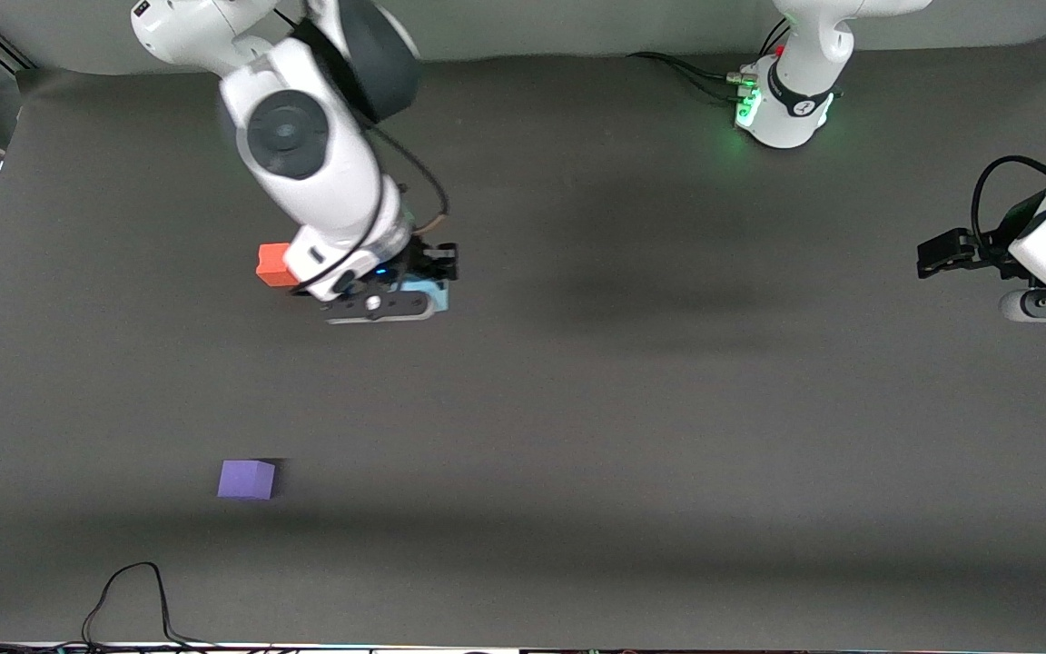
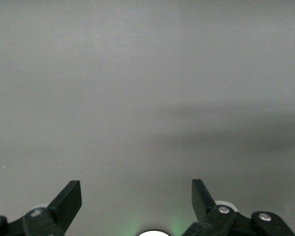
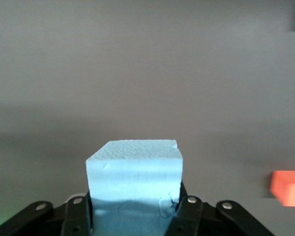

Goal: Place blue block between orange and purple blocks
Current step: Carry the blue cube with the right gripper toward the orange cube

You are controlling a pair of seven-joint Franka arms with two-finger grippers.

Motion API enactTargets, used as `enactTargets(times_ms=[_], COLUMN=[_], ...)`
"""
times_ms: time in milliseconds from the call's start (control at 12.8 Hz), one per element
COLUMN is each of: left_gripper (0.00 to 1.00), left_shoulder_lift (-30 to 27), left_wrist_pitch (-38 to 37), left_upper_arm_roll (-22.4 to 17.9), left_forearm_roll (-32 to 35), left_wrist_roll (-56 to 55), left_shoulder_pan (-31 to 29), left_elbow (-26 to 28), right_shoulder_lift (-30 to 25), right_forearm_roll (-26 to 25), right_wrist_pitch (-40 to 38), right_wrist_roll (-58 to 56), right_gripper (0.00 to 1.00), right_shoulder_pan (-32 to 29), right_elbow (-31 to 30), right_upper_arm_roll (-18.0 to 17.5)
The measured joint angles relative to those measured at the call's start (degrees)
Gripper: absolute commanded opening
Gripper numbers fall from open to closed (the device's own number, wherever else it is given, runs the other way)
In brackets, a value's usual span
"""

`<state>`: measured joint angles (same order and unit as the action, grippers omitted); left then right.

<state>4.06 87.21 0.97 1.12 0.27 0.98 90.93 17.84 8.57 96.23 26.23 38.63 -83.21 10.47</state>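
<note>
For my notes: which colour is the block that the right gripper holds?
Light sky blue. The block shows best in the right wrist view, between the right gripper's fingers.

The blue block (image 3: 133,174) is pale sky-blue with a finely grained top. The orange block (image 1: 273,265) is orange-red, and the purple block (image 1: 247,480), at six o'clock from it, is violet. The bench (image 1: 668,409) is plain dark grey. The arms are white with black claws.

Dark grey matte table (image 1: 632,409), soft shadow bands across it, black cable (image 1: 128,599) at its near edge
</note>
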Motion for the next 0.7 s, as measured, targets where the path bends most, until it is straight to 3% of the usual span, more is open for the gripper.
enactTargets(times_ms=[234, 546, 702], left_gripper=[1.0, 1.0, 1.0], left_shoulder_lift=[0.0, 0.0, 0.0], left_wrist_pitch=[0.01, 0.07, 0.07], left_upper_arm_roll=[-0.02, -0.15, -0.17], left_forearm_roll=[-0.48, -0.96, -0.99], left_wrist_roll=[0.0, 0.0, 0.0], left_shoulder_pan=[0.06, 0.07, 0.07], left_elbow=[0.0, -0.02, -0.02], right_shoulder_lift=[-2.79, -9.14, -10.98], right_forearm_roll=[-0.06, -2.15, -2.25], right_wrist_pitch=[-3.15, -2.72, 1.62], right_wrist_roll=[-13.1, -35.2, -40.22], right_gripper=[0.05, 0.05, 0.05], right_shoulder_pan=[-0.96, -1.76, -2.05], right_elbow=[-3.51, -14.44, -20.18], right_upper_arm_roll=[9.95, 27.47, 32.26])
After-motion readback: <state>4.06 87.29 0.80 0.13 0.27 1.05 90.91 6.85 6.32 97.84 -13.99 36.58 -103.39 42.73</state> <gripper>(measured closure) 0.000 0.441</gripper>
